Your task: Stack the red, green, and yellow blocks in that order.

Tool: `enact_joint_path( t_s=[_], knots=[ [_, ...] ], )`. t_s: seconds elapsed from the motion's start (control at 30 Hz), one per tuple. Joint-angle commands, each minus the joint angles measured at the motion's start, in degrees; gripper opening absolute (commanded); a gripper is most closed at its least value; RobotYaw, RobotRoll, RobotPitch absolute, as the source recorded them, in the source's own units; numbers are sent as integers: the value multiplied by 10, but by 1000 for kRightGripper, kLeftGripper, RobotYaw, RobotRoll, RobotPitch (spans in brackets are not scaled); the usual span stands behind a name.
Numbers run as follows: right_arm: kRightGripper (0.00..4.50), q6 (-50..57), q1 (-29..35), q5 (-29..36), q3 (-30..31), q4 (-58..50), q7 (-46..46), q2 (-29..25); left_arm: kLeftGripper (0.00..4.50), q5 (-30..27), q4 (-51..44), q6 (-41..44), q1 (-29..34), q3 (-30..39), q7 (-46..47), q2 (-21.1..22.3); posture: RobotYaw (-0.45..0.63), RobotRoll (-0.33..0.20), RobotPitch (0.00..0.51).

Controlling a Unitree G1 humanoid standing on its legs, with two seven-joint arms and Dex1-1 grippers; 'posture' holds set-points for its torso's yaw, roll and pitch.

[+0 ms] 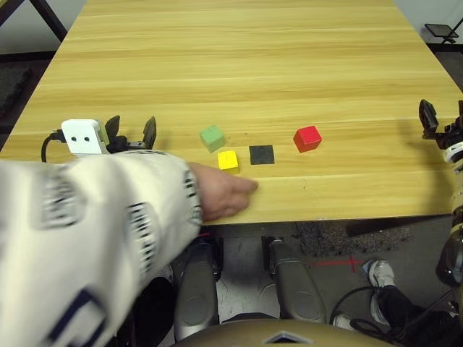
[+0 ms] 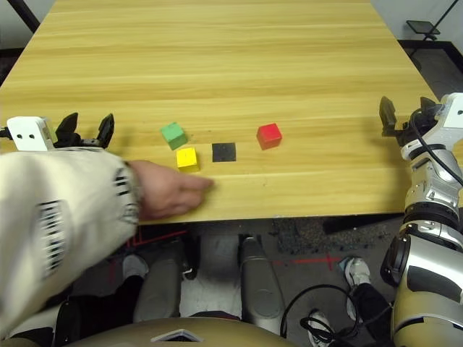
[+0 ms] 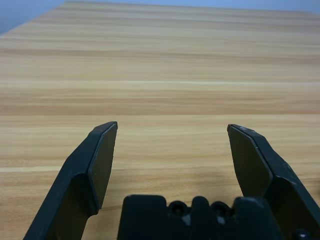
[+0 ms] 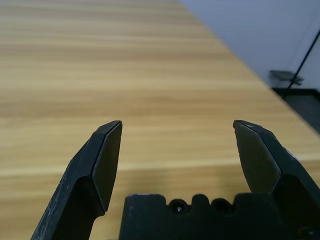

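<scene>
Near edge of bench [image 1: 325, 195]: person's hand [image 1: 223, 192] in a pale patterned sleeve [image 1: 108, 224], reaching in from our left, just beside the yellow block.
Yellow block [image 1: 228, 161]: on bench, between hand and green block, nearest us of the three cubes.
Black square patch [image 2: 224, 152]: flat on bench, between yellow and red blocks, touching neither.
Red block [image 2: 269, 136]: on bench, right of patch, apart from the other cubes.
Green block [image 1: 213, 138]: on bench, just beyond yellow, slightly left of it, turned at an angle.
Left end effector [image 3: 172, 125]: over bench left of green block, fingers wide, nothing between them.
Right end effector [image 4: 177, 122]: at bench's right side, well apart from red block, fingers wide, we see it empty.
</scene>
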Motion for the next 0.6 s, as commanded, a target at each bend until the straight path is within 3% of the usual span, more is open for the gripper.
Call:
enact_joint_path(
  t_s=[0.03,0.1,0.27,0.43,0.6],
  knots=[
    [4500,29,27,8,4,-21,36,5,4479,2,7,4,11,-2,-2,2,35,-56,257],
    [4500,34,29,4,12,-24,59,-3,4479,-1,16,1,12,1,-12,10,37,-53,254],
    [4500,81,-36,-6,65,-35,218,-40,4479,-85,-40,73,-40,12,-115,98,63,-30,248],
    [4500,94,-100,-36,139,-17,379,-45,4479,-162,-75,172,-101,-17,-242,210,101,-42,224],
    [4500,59,-176,-85,218,32,543,-34,4479,-189,-93,238,-147,-88,-341,259,121,-51,204]
  ],
)
